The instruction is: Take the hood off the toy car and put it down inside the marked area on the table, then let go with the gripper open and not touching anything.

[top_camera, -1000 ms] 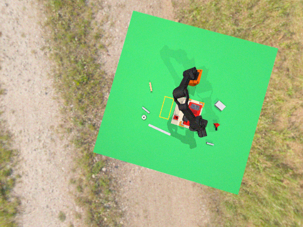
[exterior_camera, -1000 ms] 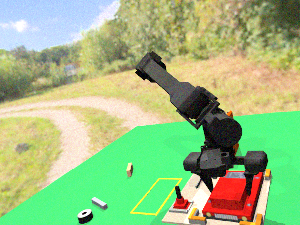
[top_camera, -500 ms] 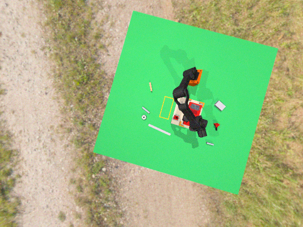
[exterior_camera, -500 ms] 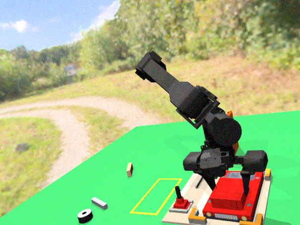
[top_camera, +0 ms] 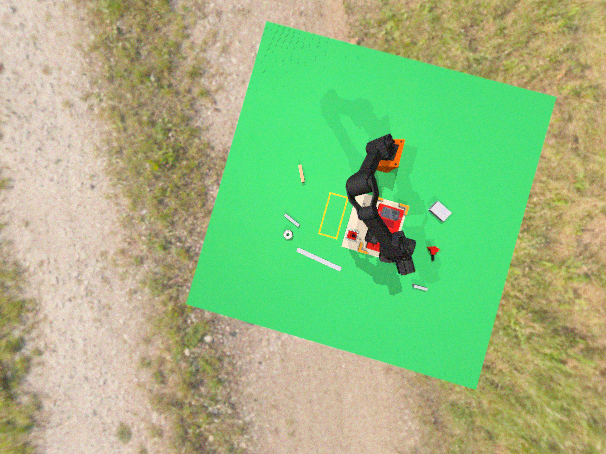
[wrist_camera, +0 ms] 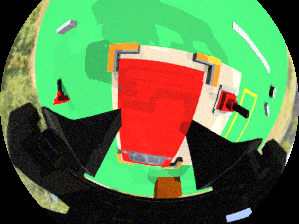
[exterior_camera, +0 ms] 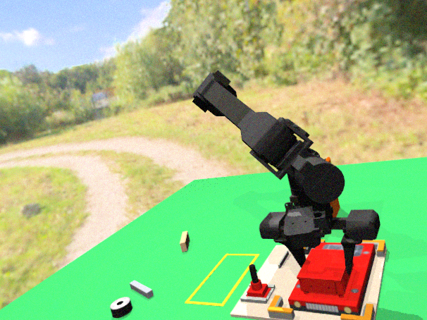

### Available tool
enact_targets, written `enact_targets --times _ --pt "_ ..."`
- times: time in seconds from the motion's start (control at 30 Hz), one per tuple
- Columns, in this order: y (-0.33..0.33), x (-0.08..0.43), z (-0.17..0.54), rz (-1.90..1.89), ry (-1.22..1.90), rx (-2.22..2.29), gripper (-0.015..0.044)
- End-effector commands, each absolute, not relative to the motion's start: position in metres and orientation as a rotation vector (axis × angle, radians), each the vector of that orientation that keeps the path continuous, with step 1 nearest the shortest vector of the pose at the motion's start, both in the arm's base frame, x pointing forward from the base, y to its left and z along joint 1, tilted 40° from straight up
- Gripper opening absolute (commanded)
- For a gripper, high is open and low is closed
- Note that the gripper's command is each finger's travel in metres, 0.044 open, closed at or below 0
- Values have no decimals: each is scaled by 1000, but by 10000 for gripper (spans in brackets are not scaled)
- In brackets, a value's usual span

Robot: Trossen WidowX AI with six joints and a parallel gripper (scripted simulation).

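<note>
Over the toy car (top_camera: 398, 224) (exterior_camera: 363, 263), at its grille end, you have the gripper (exterior_camera: 323, 268) (wrist_camera: 155, 117) closed on the hood (exterior_camera: 323, 263) (wrist_camera: 160, 88), one finger down each side. Hood sits on the car body or only just above it; you can't tell which from these views. It looks level in the exterior view, sitting as it did before.

Grip: made, by my reading. Lift: barely begun, if at all. Carry, set-down and release: all left to do.

Your target, the yellow outline (top_camera: 324, 215) (exterior_camera: 207, 278) (wrist_camera: 250, 117), lies beside the pale board (top_camera: 353, 218) (exterior_camera: 238, 309) (wrist_camera: 230, 75). Between car and outline stands a red post with a black top (top_camera: 352, 234) (exterior_camera: 254, 280) (wrist_camera: 233, 104); raise the hood well above it before going across, or it may snag.

Judgement: lift straight, check the hood comes alone, lower it level inside the lines, open wide, back off until nothing touches.
</note>
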State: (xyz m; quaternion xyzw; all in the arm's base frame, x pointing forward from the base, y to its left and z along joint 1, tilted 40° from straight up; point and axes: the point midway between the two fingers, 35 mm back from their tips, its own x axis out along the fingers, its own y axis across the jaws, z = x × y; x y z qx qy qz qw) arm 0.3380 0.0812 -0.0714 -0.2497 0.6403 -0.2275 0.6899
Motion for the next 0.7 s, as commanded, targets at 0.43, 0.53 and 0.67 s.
enact_targets --times 0.43,0.53,0.67 --pt "91 338 -62 -507 1428 -549 0" --pt "92 338 -60 -507 1428 -549 0" --pt "94 338 -58 -506 1428 -549 0"
